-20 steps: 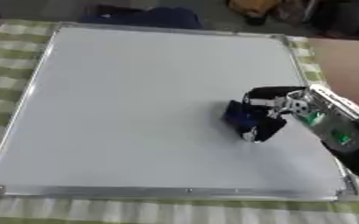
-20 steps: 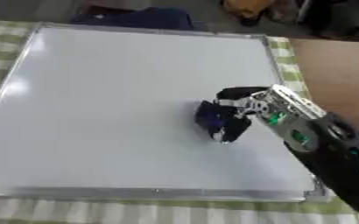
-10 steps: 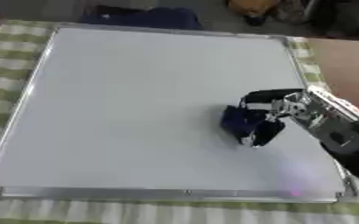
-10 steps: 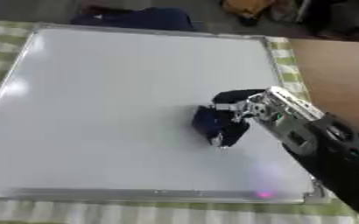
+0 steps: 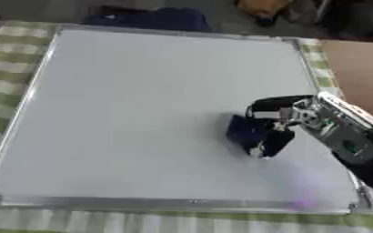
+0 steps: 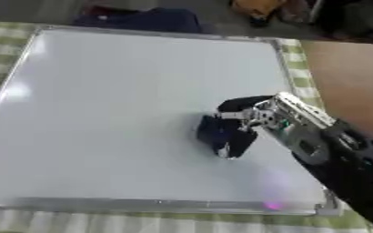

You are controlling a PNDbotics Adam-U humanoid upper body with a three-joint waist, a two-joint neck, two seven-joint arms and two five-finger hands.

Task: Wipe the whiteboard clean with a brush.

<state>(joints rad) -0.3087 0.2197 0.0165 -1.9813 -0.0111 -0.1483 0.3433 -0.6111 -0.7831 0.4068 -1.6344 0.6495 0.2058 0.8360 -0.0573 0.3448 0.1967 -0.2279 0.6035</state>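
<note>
We are holding the brush [image 5: 245, 130], a dark blue block, against the whiteboard [image 5: 142, 104], and it is sitting in the near right part of the board, a little in from the right frame. Our right hand [image 5: 279, 119] is coming in from the right edge, and its fingers [image 5: 271, 142] are curling round the brush, some over the far side and one dark one hanging down on the near side, so the brush is being gripped rather than pushed.

We are seeing almost no writing on the board: the far half, the left side and the middle are looking plain white. The one thing left is a faint purple smudge [image 5: 304, 191] near the near right corner, just inside the frame, though that is a reflection, not ink. So we are judging the wiping as nearly finished.

The board is lying flat on a bench under a green checked cloth [image 5: 7, 41], which is showing along the left and near edges. Something dark blue [image 6: 142, 19] is lying just beyond the far edge. Our left hand is not showing.
</note>
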